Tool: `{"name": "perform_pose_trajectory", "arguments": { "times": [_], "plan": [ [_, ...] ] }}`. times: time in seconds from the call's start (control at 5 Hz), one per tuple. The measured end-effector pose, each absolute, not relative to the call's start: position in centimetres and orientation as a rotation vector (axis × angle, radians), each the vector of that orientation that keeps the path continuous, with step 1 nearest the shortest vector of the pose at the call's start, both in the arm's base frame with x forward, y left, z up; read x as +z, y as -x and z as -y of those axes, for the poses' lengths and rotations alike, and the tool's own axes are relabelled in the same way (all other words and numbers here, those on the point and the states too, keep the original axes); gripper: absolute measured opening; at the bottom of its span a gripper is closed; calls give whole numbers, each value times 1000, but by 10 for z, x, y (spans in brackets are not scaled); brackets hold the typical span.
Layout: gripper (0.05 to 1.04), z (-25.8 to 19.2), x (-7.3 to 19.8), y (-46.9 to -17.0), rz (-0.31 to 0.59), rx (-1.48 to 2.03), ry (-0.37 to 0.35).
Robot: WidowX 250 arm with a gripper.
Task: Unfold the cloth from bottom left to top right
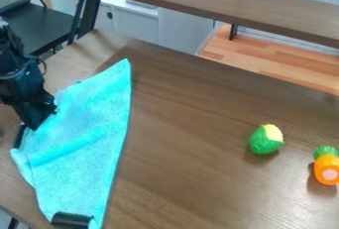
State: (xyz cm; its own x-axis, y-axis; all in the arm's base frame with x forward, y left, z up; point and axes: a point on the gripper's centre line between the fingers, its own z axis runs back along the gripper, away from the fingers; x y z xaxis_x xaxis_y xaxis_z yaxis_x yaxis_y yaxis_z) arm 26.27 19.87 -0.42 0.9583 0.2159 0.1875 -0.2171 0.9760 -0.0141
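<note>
Item one: a turquoise cloth [86, 134], on the worktop [179, 124] in the left half of the frame. Shape roughly triangular, tall and narrow at the top. Its upper point reaches above mid-frame, left of centre; a second corner lies at the far left, below mid-frame; the lower end comes down to the bottom edge. Right-hand edge long and nearly straight; left side uneven, with soft creases crossing the fabric below the middle.

Item two: a black pincer [34, 123], at the left of the frame, pointing downward at the cloth's left edge, on an arm that enters from the left. State: whether spread, pressed together or pinching fabric cannot be told.

Item three: a black cylindrical piece [71, 220], at the lower left, lying at the bottom end of the cloth.

Item four: a dark, narrow piece [20, 136], at the far left, beside the cloth's left corner; nature unclear.

Item five: a toy corn cob [266, 140], green husk, yellow tip, right of centre and well apart from the cloth.

Item six: a toy carrot [326, 167], orange with a green top, at the right edge, near the corn and slightly lower.

Setting: a brown raised shelf [205, 6] across the top, on a black support [86, 17]; a light wooden surface [265, 60] at upper right; a dark table [46, 25] at upper left.
</note>
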Motion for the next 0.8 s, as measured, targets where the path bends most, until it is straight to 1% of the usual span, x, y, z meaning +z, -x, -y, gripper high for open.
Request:
{"name": "perform_pose_trajectory", "arguments": {
  "times": [0.2,0.4,0.6,0.8],
  "plan": [
    [49,-200,-6,-265,195,219,-25],
    [49,-193,-4,-264,173,229,34],
    [49,-185,15,-269,165,232,114],
    [49,-178,29,-275,142,250,179]
  ]
}}
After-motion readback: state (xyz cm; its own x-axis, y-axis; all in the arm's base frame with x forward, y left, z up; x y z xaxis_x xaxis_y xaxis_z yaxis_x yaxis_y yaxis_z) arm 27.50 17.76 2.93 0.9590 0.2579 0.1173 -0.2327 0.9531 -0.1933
